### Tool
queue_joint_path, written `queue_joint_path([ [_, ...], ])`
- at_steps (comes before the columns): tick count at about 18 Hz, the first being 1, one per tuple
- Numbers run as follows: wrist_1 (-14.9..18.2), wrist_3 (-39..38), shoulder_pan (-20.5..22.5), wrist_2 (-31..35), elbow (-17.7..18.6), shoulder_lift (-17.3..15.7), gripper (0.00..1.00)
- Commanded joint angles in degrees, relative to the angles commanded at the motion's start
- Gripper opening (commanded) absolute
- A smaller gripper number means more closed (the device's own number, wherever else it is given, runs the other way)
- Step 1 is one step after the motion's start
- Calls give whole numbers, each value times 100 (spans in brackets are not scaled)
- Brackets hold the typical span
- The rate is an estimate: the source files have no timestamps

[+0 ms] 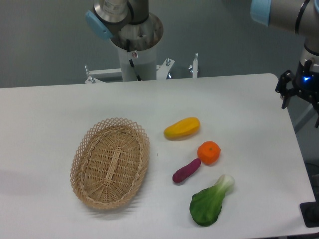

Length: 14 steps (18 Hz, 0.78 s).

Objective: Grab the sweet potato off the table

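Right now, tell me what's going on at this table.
Nothing is being handled yet. The gripper hangs at the far right edge of the table, holding nothing; it is open. The sweet potato lies untouched on the table, close beside the orange, with the yellow fruit behind, the bok choy in front and an empty wicker basket alongside.

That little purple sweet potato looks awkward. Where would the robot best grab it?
Probably around the middle of the sweet potato, from straight above, fingers closing across its narrow width. It lies flat and slanted, its upper end close to the orange, so mid-body offers more room. The tool sits far off at the table's right edge.
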<state>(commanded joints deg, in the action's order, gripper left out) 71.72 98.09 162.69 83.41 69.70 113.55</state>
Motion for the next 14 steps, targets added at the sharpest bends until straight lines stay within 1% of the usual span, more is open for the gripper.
queue_joint_path([
  [4, -9, -27, -26, 0, 70, -26, 100],
  [7, -70, -27, -35, -26, 333, -132, 100],
  [9, -62, -53, -44, -88, 351, -141, 100],
  [11, -70, -254, -114, -79, 395, -141, 100],
  [14, -79, -746, -351, -62, 413, -123, 100],
])
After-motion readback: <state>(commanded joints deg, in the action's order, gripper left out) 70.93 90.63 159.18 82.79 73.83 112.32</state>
